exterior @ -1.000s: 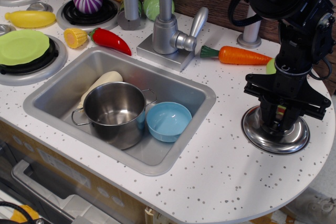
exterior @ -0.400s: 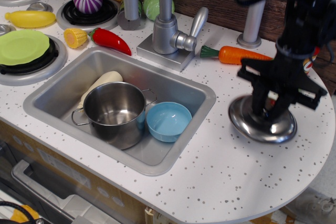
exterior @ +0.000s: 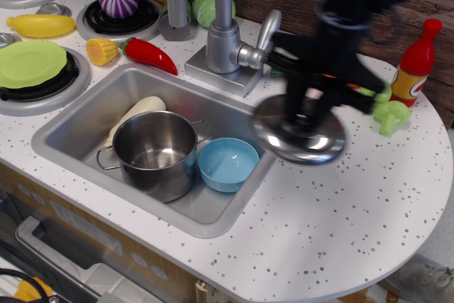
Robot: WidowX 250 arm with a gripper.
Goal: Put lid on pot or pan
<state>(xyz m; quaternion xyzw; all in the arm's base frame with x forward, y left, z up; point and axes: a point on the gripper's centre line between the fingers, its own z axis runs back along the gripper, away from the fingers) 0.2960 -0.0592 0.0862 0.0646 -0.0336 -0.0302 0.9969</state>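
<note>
The shiny steel pot (exterior: 154, 150) with wire loop handles stands open in the sink (exterior: 78, 108), at its front left. My gripper (exterior: 303, 113) is shut on the knob of the round steel lid (exterior: 298, 136) and holds it in the air above the sink's right rim, to the right of the pot. The arm and lid are motion-blurred, and the knob is hidden between the fingers.
A light-blue bowl (exterior: 227, 164) sits right of the pot, a cream vegetable (exterior: 138, 113) behind it. The faucet (exterior: 225, 33) stands behind the sink. A red bottle (exterior: 417, 60) and green broccoli (exterior: 391, 115) are at right. A lime-green plate (exterior: 30, 63), corn (exterior: 102, 50) and a chili (exterior: 147, 54) lie at left.
My gripper has lifted the lid off the right counter and carried it left, to above the sink's right rim. The bottle and broccoli behind the arm have come into view.
</note>
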